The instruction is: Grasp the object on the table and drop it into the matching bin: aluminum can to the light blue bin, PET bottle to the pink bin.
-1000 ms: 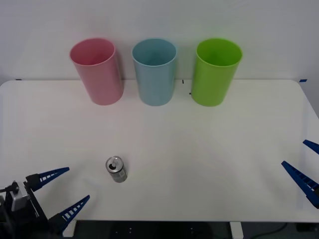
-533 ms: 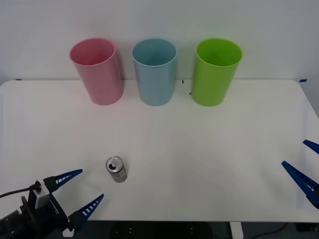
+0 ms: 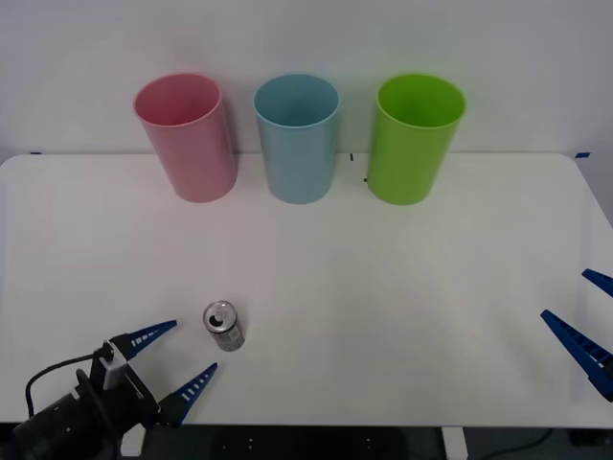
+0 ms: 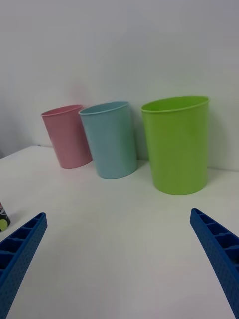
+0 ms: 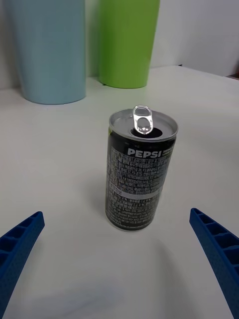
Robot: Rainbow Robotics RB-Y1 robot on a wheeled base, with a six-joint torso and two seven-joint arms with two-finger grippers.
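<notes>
- Left gripper (image 3: 170,358) has advanced fwd and inward along near edge of table (image 3: 383,287) vs earlier frames; it now sits just short of aluminum can (image 3: 224,326). Right gripper, can and bins unchanged in position.
- Left gripper: jaws spread wide, nothing between them. Blue ribbed fingers (image 3: 144,336) angled toward the can, one tip near its side, other tip nearer the table edge. No contact w/ can.
- Left wrist view: can (image 5: 141,172) stands upright directly ahead of gripper, centred betw. the two finger tips (image 5: 20,244), apart from both. Dark body, printed label reads PEPSI, shiny round top, pull tab up, mouth opened.
- Beyond the can from left gripper: light blue bin (image 5: 50,50) and green bin (image 5: 127,42), well apart from can, both upright at far side of table.
- Right gripper (image 3: 596,321): at right edge of table, jaws spread wide, empty, well apart from the can.
- Right wrist view: ahead of right gripper (image 4: 119,259) stand pink bin (image 4: 67,135), light blue bin, green bin in a row by the wall; green nearest to it, pink farthest. Small part of can visible at frame edge (image 4: 4,215).
- Front view: bins in a row at far side, pink bin (image 3: 187,139), light blue bin (image 3: 298,139), green bin (image 3: 414,139); not touching each other.
- Can rests on table, near side, ahead of left gripper; not in any bin.
</notes>
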